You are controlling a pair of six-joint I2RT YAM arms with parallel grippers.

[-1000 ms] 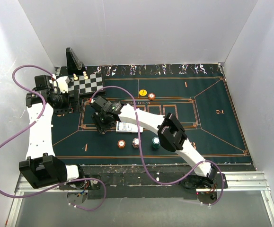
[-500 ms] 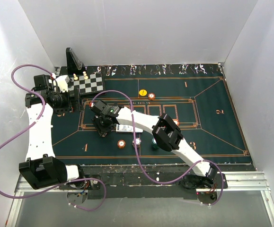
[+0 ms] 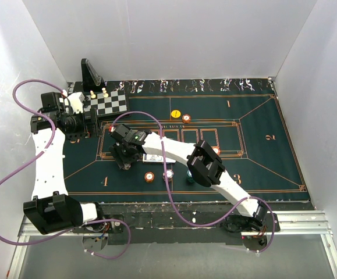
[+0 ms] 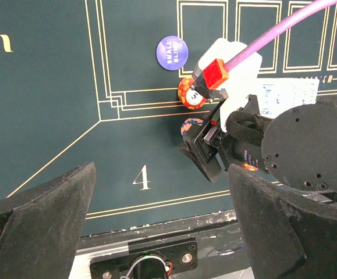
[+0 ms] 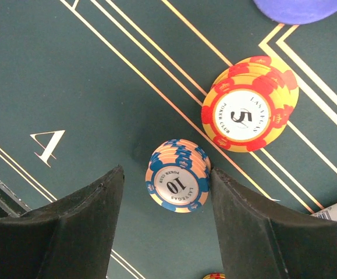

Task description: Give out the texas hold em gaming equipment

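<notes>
The right gripper (image 5: 167, 180) points down at a slant at the mat (image 3: 261, 163), its jaws parted on either side of a small stack of orange-and-blue "10" chips (image 5: 177, 183). One finger is clear of the stack. The other is right against its edge, though I cannot tell whether it actually touches. The stack rests on the mat and is not lifted. It sits in the left part of the mat, toward the near edge, close to the printed 4 (image 5: 47, 145).

Just beside it is a stack of orange-and-yellow "5" chips (image 5: 249, 110), and beyond that lies the purple disc (image 4: 172, 53). A white pack with a barcode (image 4: 287, 96), possibly the cards, lies close by on the side toward the mat's middle.

The right arm reaches from its base at the near right across the near half of the mat, elbow raised and wrist bent down.

The left gripper (image 4: 159, 192) is spread wide with nothing between its fingers. Its arm runs up along the mat's left edge and bends inward near the far left corner, beside the chessboard (image 3: 111, 103).

A yellow disc (image 3: 176, 114) lies toward the far edge, near the middle.
</notes>
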